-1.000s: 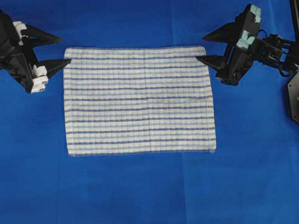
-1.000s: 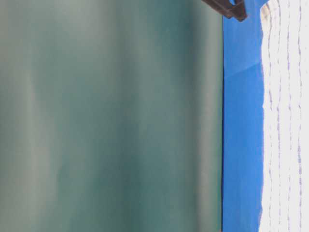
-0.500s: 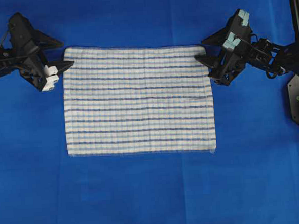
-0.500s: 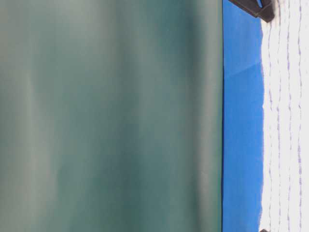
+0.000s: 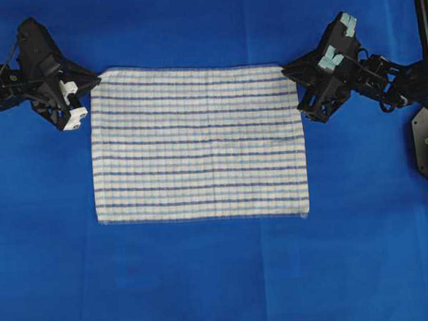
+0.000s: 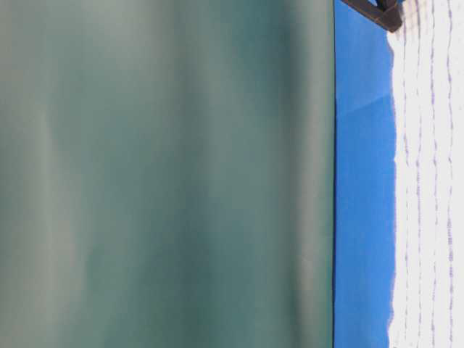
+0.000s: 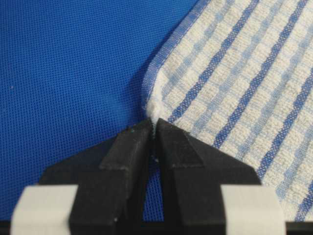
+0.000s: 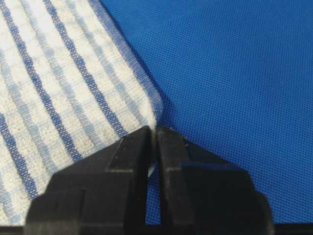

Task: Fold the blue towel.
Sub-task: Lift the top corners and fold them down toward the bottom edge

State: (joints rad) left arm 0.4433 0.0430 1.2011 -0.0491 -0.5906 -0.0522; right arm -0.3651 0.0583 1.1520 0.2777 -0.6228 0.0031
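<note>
- Left gripper: jaws pressed together, pinching the far-left corner of the blue-striped white towel. The left wrist view shows a sliver of white cloth caught between the black fingertips.
- Right gripper: jaws likewise closed, pinching the far-right corner of the towel. The right wrist view shows the hem of the cloth running into the seam between the two fingertips.
- In the overhead view, the left gripper and right gripper sit at opposite ends of the towel's far edge, each angled inward toward its corner.
- The towel lies spread flat and unfolded as one rectangle at the centre of the blue table covering, long edges running left to right. The cloth puckers slightly at both gripped corners.
- In the table-level view, most of the frame is a blurred green surface; the picture appears turned on its side. A strip of the table covering and the towel edge show at right. A dark gripper tip shows at the top edge; which arm it belongs to cannot be told.
</note>
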